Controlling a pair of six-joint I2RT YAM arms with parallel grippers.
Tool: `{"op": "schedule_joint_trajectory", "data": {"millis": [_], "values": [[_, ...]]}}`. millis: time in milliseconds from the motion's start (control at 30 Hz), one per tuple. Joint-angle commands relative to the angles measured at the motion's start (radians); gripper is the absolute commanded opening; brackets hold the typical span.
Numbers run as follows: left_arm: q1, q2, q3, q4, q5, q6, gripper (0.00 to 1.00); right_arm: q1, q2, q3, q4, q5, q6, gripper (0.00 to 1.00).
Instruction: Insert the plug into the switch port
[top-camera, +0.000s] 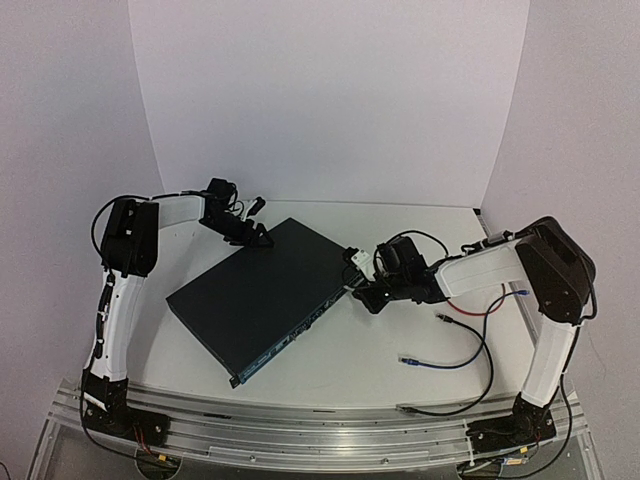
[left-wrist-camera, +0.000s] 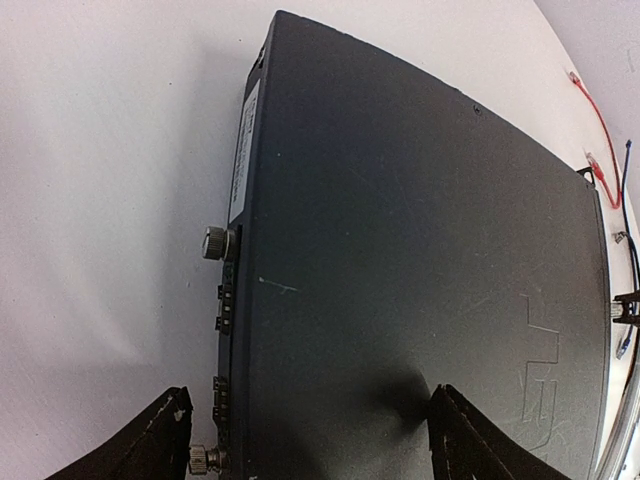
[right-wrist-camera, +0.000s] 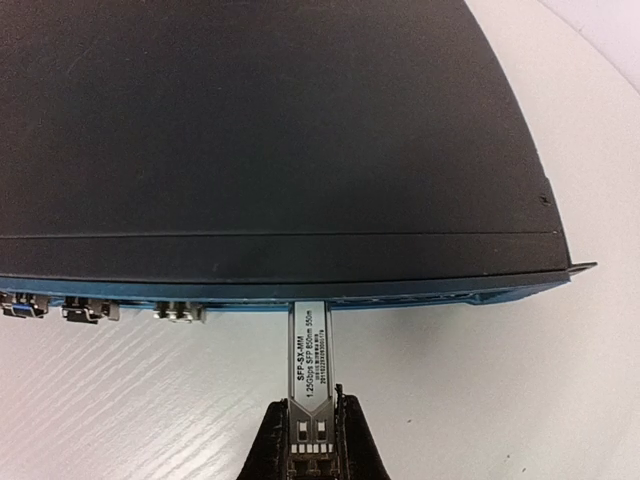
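At the switch (right-wrist-camera: 280, 130) front face: plug (right-wrist-camera: 308, 345) tip touching.
Plug clamped in right gripper (right-wrist-camera: 310, 440); left gripper (left-wrist-camera: 312, 432) wide astride switch edge.

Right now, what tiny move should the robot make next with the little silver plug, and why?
Probably push the SFP plug straight ahead, deeper into the switch. The right jaws are shut on its back end, its tip sits at a port in the blue front face, and most of its labelled body shows outside.

The plug (right-wrist-camera: 308, 360) tip meets the switch's front face at a port.
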Motion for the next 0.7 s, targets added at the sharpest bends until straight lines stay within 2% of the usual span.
{"op": "schedule_joint_trajectory", "data": {"millis": [0, 300, 667], "values": [[-0.027, 0.026, 0.026, -0.087, 0.081, -0.001, 0.80, -0.012, -0.050, 0.001, 0.074, 0.024, -0.017, 0.00], [-0.027, 0.027, 0.035, -0.087, 0.087, -0.003, 0.80, -0.011, -0.053, 0.002, 0.049, -0.118, 0.014, 0.00], [-0.028, 0.027, 0.035, -0.089, 0.085, -0.003, 0.80, -0.010, -0.035, 0.021, 0.020, -0.131, 0.022, 0.00]]}}
